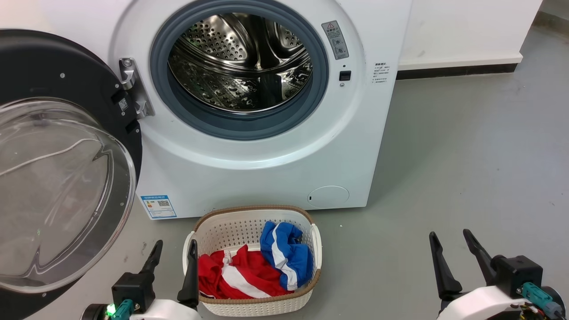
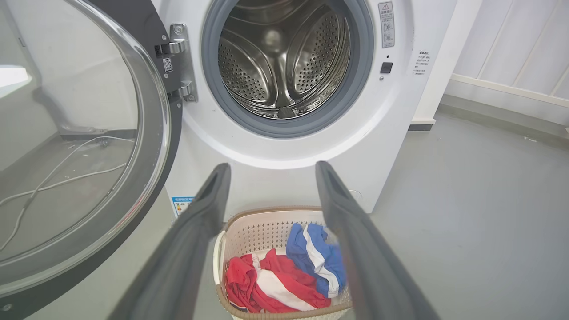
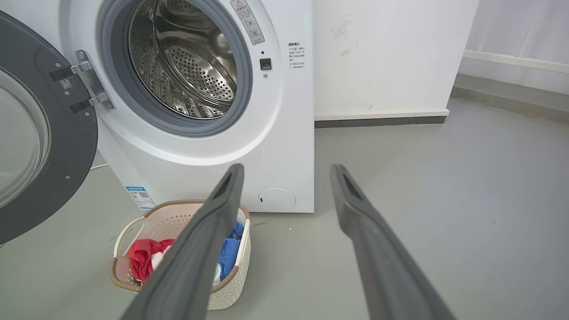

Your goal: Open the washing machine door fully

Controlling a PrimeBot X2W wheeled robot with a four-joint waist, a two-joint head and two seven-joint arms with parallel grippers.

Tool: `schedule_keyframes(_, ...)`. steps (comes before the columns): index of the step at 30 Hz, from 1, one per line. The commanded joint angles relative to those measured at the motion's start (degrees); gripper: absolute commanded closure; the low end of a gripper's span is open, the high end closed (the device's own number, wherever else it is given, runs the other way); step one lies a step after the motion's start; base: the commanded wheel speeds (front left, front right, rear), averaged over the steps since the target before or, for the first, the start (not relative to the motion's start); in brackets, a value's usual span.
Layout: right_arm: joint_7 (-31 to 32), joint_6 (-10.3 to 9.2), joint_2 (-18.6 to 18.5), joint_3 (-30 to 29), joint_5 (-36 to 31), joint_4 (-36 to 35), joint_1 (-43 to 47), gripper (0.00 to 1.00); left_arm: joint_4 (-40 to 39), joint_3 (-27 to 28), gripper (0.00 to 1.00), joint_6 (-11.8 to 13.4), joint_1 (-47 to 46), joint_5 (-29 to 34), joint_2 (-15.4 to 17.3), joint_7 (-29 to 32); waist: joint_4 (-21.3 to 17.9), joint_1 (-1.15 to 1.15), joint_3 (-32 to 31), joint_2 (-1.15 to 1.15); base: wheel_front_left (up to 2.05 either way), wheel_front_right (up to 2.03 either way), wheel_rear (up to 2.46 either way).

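At the far left, the very large round washing machine door [image 1: 58, 178], with a glossy black rim and a clear domed glass centre, is seen swung wide out from the white washing machine [image 1: 266, 178], its inner face turned towards the head camera; whether the swing is at its limit cannot be told. The door is judged rigid and fairly heavy. It is carried on the metal hinge [image 1: 133, 89] at its right edge, so a fixed arc is expected rather than any flexing. The glass is judged smooth, slippery and breakable, so hold is better taken on the black rim, on the side farthest from the hinge, where leverage is greatest. Just right of the door, the left gripper [image 1: 175, 245] is held low, its fingers apart with nothing between them. Next to it, a white perforated laundry basket [image 1: 231, 229] is set on the grey floor [image 1: 466, 155], loaded with red and blue clothes [image 1: 240, 271]. At the far right, the right gripper [image 1: 449, 235] is likewise spread and empty, well apart from the door.
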Motion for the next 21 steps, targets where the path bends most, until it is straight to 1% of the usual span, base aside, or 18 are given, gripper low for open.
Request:
schedule_keyframes(1,-0.03,-0.01,0.11,0.12,0.10,-0.25,0.36,0.00,0.31,0.27,0.00,0.25,-0.70,0.46,0.41,-0.40,-0.02,0.00,0.06,0.00,0.00,0.00,0.00)
schedule_keyframes(7,-0.19,-0.01,0.11,-0.08,-0.53,-0.48,-0.11,0.00,0.33,0.69,0.00,0.72,-0.90,0.95,0.49,-0.60,0.44,0.00,0.27,0.00,0.00,0.00,0.00)
schedule_keyframes(14,-0.27,-0.01,0.08,-0.43,-0.83,-0.86,-0.02,0.00,0.62,1.00,0.00,-0.05,-1.05,0.90,0.34,-0.78,0.87,0.00,0.41,0.00,0.00,0.00,0.00)
schedule_keyframes(21,-0.11,-0.01,0.08,-0.65,-0.98,-0.97,0.37,0.00,0.79,1.18,0.00,-0.20,-1.21,1.22,0.02,-0.86,1.00,0.00,0.37,0.00,0.00,0.00,0.00)
